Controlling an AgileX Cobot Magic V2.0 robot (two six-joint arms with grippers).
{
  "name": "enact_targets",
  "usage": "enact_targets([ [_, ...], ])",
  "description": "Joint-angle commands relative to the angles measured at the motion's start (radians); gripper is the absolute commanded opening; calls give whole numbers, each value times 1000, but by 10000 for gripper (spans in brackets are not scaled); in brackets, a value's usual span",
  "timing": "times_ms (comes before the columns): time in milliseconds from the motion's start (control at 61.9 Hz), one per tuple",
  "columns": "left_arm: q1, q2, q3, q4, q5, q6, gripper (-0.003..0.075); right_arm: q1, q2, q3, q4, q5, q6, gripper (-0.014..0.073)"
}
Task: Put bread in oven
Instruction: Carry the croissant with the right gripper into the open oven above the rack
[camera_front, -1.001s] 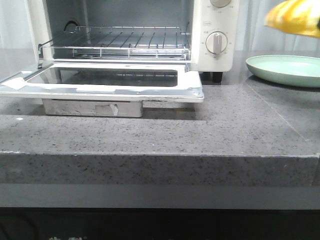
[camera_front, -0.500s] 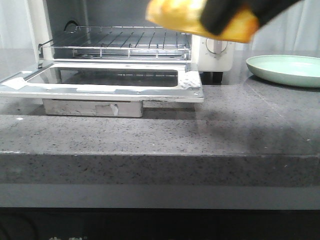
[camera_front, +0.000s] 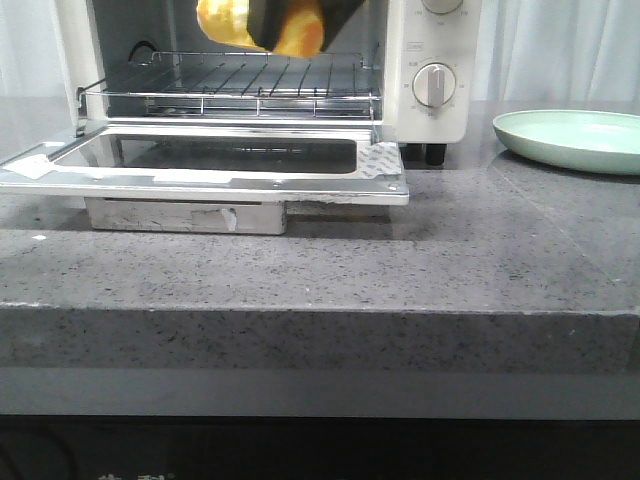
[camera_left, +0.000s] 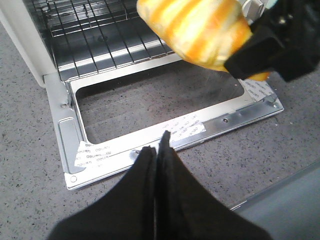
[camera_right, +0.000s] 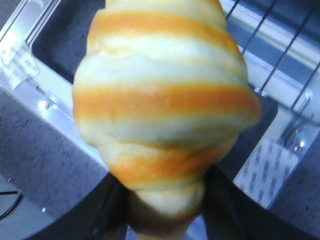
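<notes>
Held in the right tool (camera_front: 285, 25), clamped on its narrow end: the bread (camera_front: 262, 25), aloft at the mouth of the oven (camera_front: 420, 60), above the front of the rack (camera_front: 250, 85) and clear of it. Below, the door (camera_front: 215, 165) lying flat and open over the worktop (camera_front: 320, 270). Left tool (camera_left: 159, 150) closed on nothing, hovering just outside the door's front edge. Best done, at a guess, by carrying the bread level and deeper over the rack, keeping clear of the upper edge of the opening, lowering until it rests across the wires, then releasing and backing straight out. Worth centring it so the roll cannot tip off the front bar onto the door. Left tool better kept away from the door.
</notes>
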Motion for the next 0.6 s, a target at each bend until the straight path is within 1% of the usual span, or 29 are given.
enact_targets([
  [0,-4,-11,-27,9,-72,-9,-18,-1,29,-143,-71,-1,17,55],
  [113,-4,-11,-27,9,-72,-9,-18,-1,119,-265,-130,18,21,55],
  [274,-4,-11,-27,9,-72,-9,-18,-6,222,-400,-255,64,21,55],
  [355,-4,-11,-27,9,-72,-9,-18,-6,244,-427,-288,70,21,55],
  [581,-4,-11,-27,9,-72,-9,-18,-7,247,-429,-297,20,20,55],
])
